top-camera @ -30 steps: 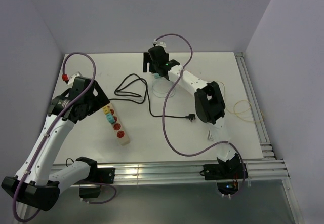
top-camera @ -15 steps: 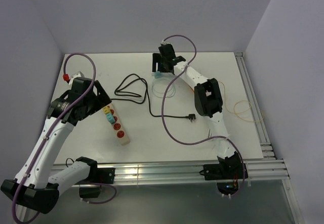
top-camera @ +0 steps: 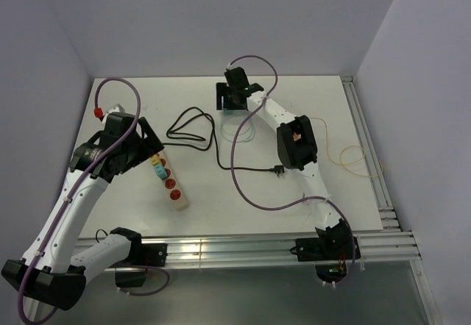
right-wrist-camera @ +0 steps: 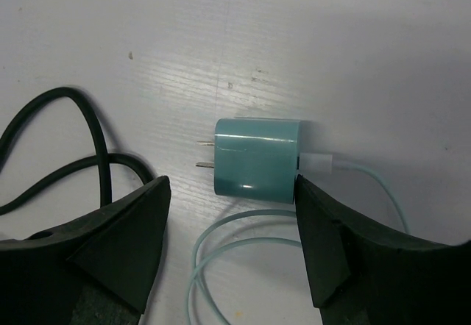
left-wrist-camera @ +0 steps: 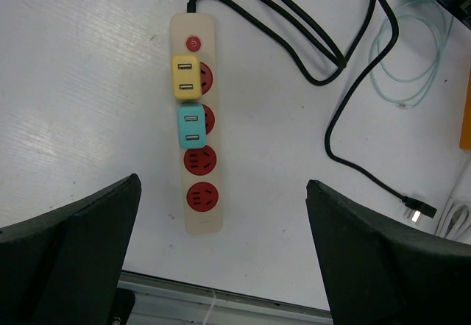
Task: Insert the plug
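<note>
Tabletop (top-camera: 169,93) white under teal plug (right-wrist-camera: 257,167); walls (top-camera: 147,23) lavender.

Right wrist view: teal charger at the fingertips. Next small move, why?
Probably close the right gripper: the teal charger lies with prongs toward one finger and cable toward the other, so closing now would pinch it endwise.
</note>
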Available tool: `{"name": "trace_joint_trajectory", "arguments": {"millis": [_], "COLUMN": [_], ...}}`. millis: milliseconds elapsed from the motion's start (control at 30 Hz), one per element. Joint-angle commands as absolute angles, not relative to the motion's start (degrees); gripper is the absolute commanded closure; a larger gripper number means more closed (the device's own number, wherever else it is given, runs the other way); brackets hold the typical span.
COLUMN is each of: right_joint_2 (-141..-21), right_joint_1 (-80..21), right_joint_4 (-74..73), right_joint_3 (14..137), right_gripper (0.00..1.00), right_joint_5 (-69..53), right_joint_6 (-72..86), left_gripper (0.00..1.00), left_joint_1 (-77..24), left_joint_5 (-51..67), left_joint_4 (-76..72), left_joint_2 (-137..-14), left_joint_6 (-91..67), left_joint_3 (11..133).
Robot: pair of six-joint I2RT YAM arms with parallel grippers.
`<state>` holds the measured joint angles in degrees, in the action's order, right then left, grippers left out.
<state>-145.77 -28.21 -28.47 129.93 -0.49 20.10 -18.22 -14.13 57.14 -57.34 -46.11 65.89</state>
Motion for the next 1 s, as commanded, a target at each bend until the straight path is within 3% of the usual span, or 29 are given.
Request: {"name": "trace_joint_trajectory", "arguments": {"millis": [0,200,500,600,667,900,967], "right_joint_2": [-147.3,-150.2,-149.9,-151.0,-151.1,-150.3,-148.2], "right_joint_1": [-28.6,-28.7,-29.8,-29.8,-29.8,-29.7,-29.7], "right_joint_4": [-30.3,-34.4,-35.2,-36.5,-36.7,-35.2,-32.6], "right_joint_3": [134.8,140.1,140.2,142.4,142.8,141.2,138.1], "right_gripper": [0.25,0.35,0.36,0.4,0.52,0.77,0.95], "right_joint_5": [-0.6,1.6,5.2,5.3,5.4,3.8,3.3], "right_joint_6": [20.6,21.4,18.9,19.0,19.0,18.5,18.6], "left_gripper": [0.01,0.01,0.01,0.01,0.01,0.02,0.02], "left_joint_1": [-18.0,-18.0,-18.0,-18.0,-18.0,-18.0,-18.1], "left_joint_5": [-12.9,-12.7,-11.5,-10.9,-10.8,-10.7,-10.4], "left_joint_4": [55.3,55.3,54.0,53.7,53.6,53.3,53.3], "left_joint_2": [-56.3,-56.0,-54.8,-55.6,-56.0,-57.1,-57.4], "left_joint_6": [-45.4,-45.1,-44.7,-44.2,-43.9,-43.6,-43.8], "left_joint_3": [65.9,65.8,64.3,64.4,64.7,64.8,64.6]}}
